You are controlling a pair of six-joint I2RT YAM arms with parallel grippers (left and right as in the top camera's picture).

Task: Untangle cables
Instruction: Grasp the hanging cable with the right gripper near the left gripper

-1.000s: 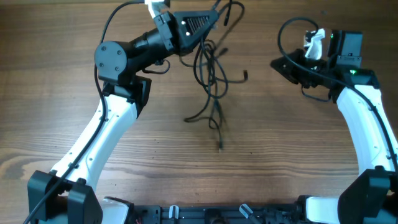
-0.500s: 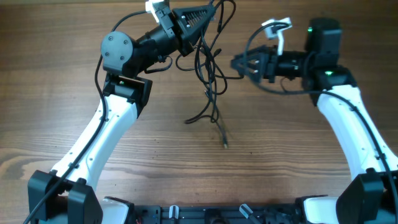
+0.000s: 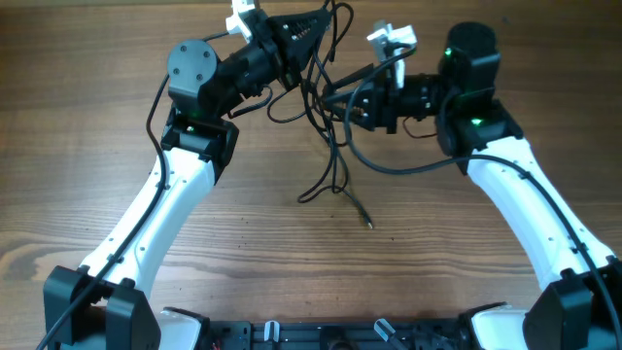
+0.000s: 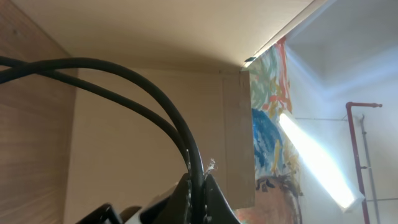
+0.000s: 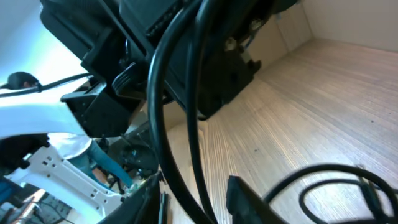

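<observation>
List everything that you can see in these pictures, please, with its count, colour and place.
cables: one tangle, number of strands unclear, black, hanging over the far middle of the table, one end dangling above the wood
table: one, brown wood, under everything
poster: one, many colours, on the wall, seen only from the left wrist
left gripper: one, black, far middle, shut on the cables
right gripper: one, black, open, fingers on either side of some strands

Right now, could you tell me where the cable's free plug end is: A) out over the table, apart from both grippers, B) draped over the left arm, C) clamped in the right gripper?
A: the plug end shows against bare table, trailing from the cables held by the left gripper.
</observation>
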